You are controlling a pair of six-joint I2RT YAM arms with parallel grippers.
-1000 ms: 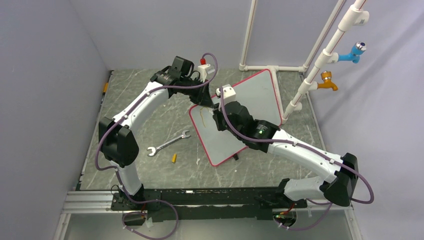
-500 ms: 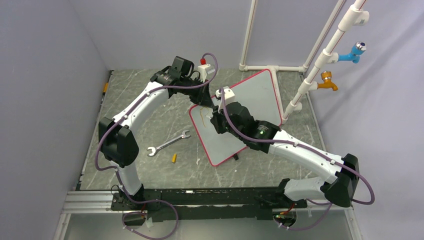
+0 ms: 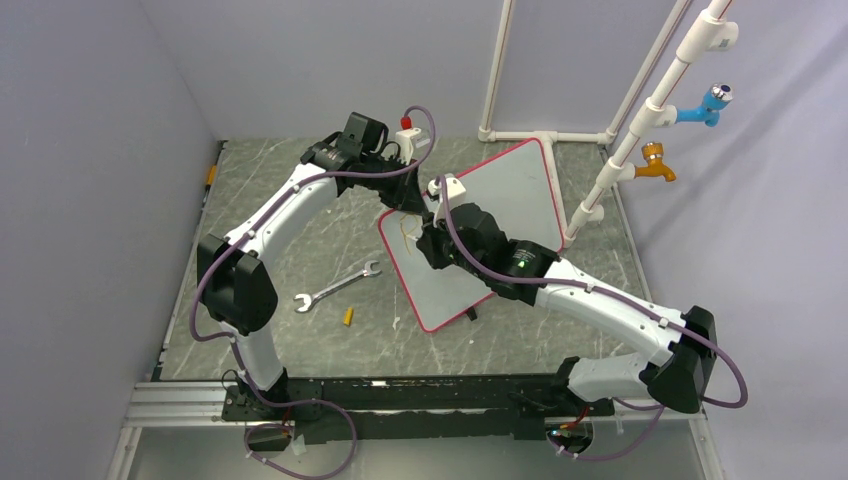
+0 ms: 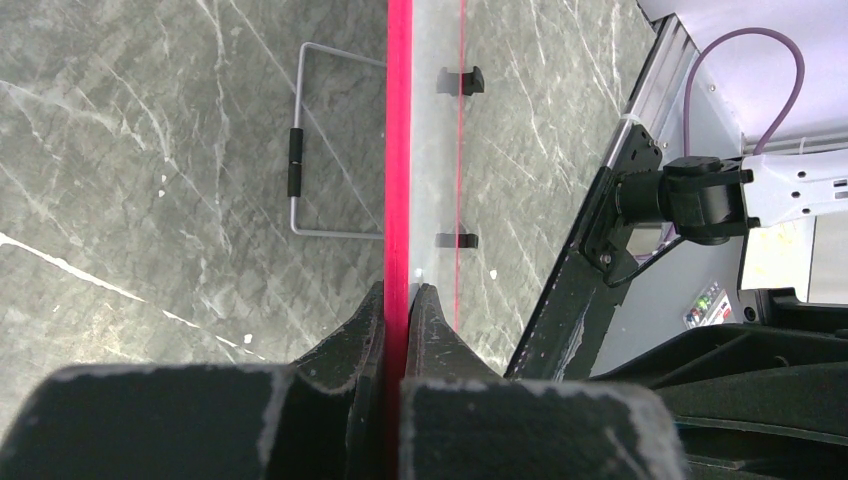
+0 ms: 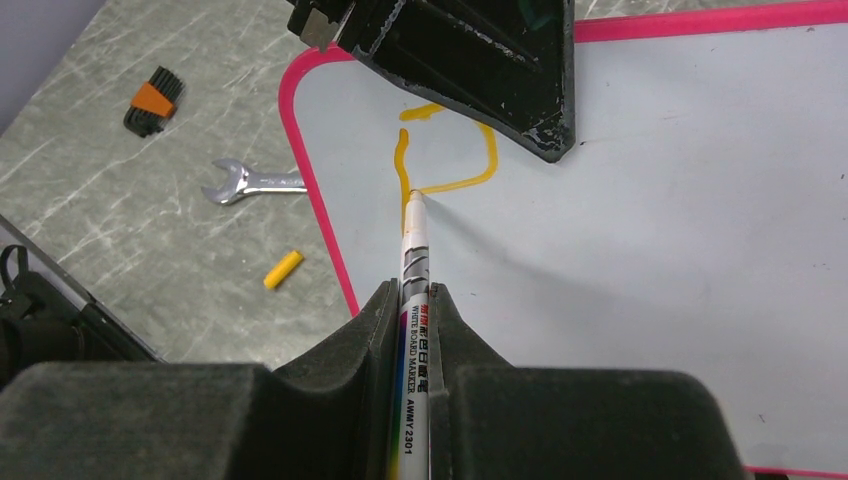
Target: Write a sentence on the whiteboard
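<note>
Wrench (image 3: pixel 338 286), yellow cap (image 3: pixel 348 316) left of whiteboard (image 3: pixel 520 190); left gripper (image 4: pixel 402 300) clamps its rim, hiding stroke (image 5: pixel 470 175) top; right gripper (image 5: pixel 415 300) grips marker (image 5: pixel 413 250); grey marble table (image 3: pixel 330 250), pipes (image 3: pixel 650 110) right

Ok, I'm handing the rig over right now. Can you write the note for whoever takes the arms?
Grippers: the left claw is shut on the pink rim of the large white rectangular whiteboard. The right claw is shut on the white whiteboard marker, whose tip touches the board.
Done: only the first orange strokes, a stem and a loop near the board's corner.
Left: the rest of the sentence.
Nearby: a small yellow cylinder and a silver metal wrench lie on the table beside the board.
</note>
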